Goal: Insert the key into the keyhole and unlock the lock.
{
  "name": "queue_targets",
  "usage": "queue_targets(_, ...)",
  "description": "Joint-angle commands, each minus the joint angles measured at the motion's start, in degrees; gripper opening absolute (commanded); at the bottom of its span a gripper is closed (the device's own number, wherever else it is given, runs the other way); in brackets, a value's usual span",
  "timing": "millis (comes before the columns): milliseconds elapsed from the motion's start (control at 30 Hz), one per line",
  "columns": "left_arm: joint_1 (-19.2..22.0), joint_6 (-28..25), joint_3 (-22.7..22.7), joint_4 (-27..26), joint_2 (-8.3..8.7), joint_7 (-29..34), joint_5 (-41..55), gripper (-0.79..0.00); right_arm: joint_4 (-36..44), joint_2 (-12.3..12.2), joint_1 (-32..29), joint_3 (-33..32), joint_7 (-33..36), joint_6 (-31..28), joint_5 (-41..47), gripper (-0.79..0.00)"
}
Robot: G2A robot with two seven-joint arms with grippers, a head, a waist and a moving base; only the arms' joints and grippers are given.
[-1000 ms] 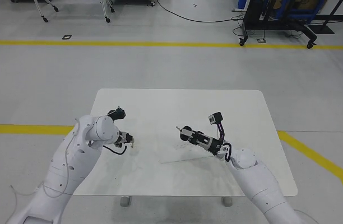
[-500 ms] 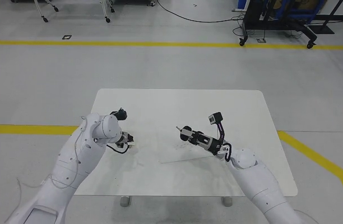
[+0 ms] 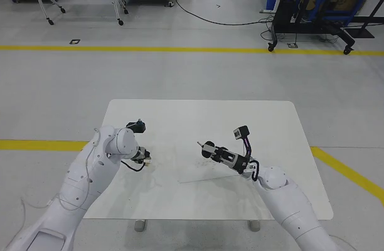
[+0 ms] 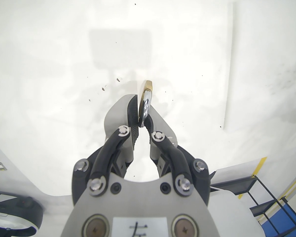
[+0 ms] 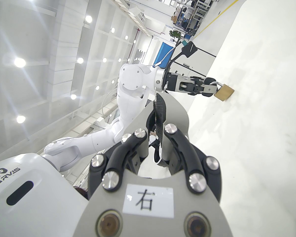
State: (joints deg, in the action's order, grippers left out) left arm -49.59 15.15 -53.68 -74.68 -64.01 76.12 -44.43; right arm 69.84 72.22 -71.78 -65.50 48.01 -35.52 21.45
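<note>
Two grippers face each other across the white table (image 3: 242,113), well apart, with bare tabletop between them. The left gripper (image 3: 144,157) sits toward the table's left edge. Its fingers (image 4: 118,114) are drawn in narrow and pinch the silver shackle of the lock (image 4: 145,97), which is seen edge-on in the left wrist view, with the brass body beyond the fingertips. In the right wrist view the left gripper (image 5: 212,88) points out over the table and the lock (image 5: 224,92) hangs from the fingertips by its shackle. The brass body is tilted and low over the surface, and whether its lower corner touches the table cannot be told.

The right gripper (image 3: 204,148) is near the middle of the table, a little to the right, and points left toward the lock. Its fingers (image 5: 174,114) are pressed together with the ribbed black pads meeting. In the top view a slim pale key (image 3: 199,144) juts from their tips toward the far left; it is too small to show any detail. The key is clear of the lock and not in the keyhole.

On the floor beyond the table's far edge runs a yellow line (image 3: 179,48).
</note>
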Motion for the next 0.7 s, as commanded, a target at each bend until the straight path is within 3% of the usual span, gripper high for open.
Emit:
queue_targets(0,-0.08,-0.29,0.30,-0.11,-0.07,0.11,-0.32,-0.785,0.00,0.00,0.00,0.00,0.00,0.00,0.00,-0.785)
queue_targets(100,0.06,-1.74,1.13,-0.25,-0.18,0.84,-1.10,-0.785,0.00,0.00,0.00,0.00,0.00,0.00,0.00,-0.785)
queue_targets(333,0.24,-2.04,1.64,-0.57,-0.50,0.75,-1.22,-0.542,0.00,0.00,0.00,0.00,0.00,0.00,0.00,-0.785)
queue_targets(500,0.26,-1.99,1.48,-0.86,-0.54,1.09,-1.58,-0.471,0.00,0.00,0.00,0.00,0.00,0.00,0.00,-0.785)
queue_targets(600,0.16,-2.09,1.41,-0.95,-0.59,0.97,-1.58,-0.468,0.00,0.00,0.00,0.00,0.00,0.00,0.00,-0.785)
queue_targets(667,0.18,-2.11,1.39,-0.83,-0.67,0.54,-1.53,-0.517,0.00,0.00,0.00,0.00,0.00,0.00,0.00,-0.785)
